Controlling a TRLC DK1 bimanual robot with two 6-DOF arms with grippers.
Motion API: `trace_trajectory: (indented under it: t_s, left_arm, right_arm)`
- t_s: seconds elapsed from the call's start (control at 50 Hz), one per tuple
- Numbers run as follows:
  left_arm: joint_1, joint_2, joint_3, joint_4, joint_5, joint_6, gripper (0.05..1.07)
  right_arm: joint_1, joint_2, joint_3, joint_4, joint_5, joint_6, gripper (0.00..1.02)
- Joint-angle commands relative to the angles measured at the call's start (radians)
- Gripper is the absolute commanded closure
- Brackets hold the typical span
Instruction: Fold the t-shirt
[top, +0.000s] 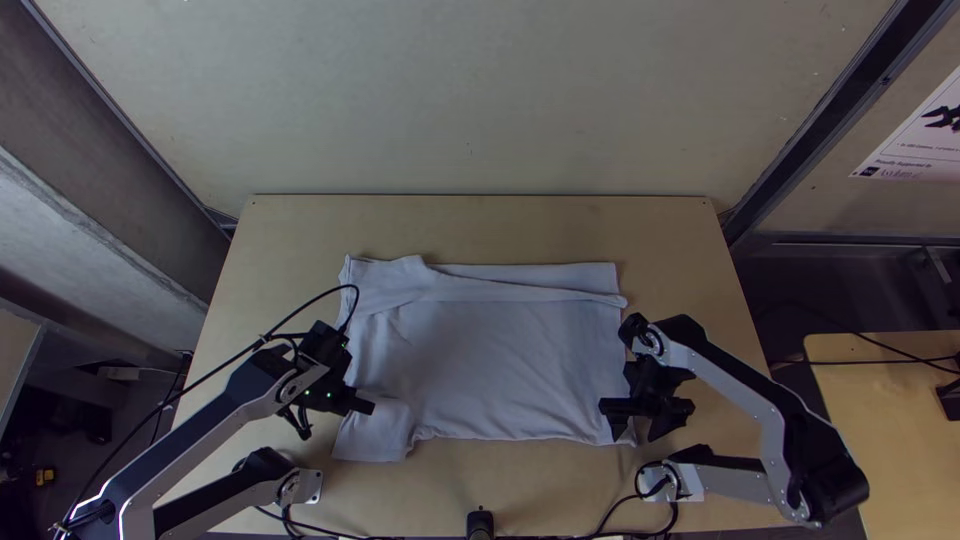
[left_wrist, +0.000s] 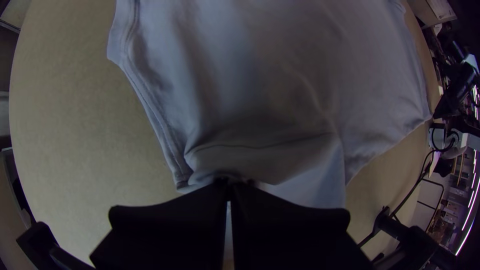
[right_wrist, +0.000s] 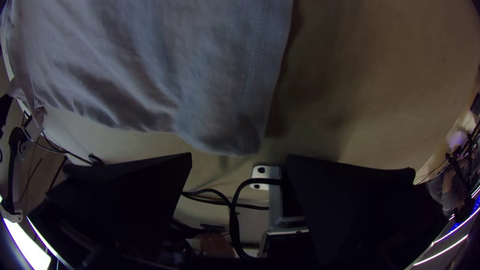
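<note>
The t-shirt (top: 500, 350) lies mostly flat on top of the wooden table (top: 480, 225), with 2 layers visible along its far side and light creases across it. At the t-shirt's near left corner, the left gripper (top: 366, 406) has its 2 fingers together, clamped on the t-shirt's cloth. At the t-shirt's near right corner, the right gripper (top: 636, 428) has its 2 fingers wide apart.

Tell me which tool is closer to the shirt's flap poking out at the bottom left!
Left. The left tool is shut on the shirt right at the flap; the right tool is open, way across by the bottom right corner.
</note>
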Motion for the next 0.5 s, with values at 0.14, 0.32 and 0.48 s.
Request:
trace_trajectory:
  t_s: [0.14, 0.32, 0.48]
  left_arm:
    - [0.021, 0.018, 0.066, -0.010, 0.012, 0.011, 1.04]
    - [0.047, 0.000, 0.087, 0.025, 0.011, 0.012, 1.04]
    - [0.107, 0.000, 0.110, 0.034, 0.011, 0.020, 1.04]
  right_arm:
    - [-0.014, 0.082, -0.054, 0.070, -0.031, -0.028, 0.35]
    - [-0.014, 0.113, -0.070, 0.109, -0.035, -0.029, 0.57]
    - [-0.009, 0.065, -0.055, 0.144, -0.034, -0.023, 1.00]
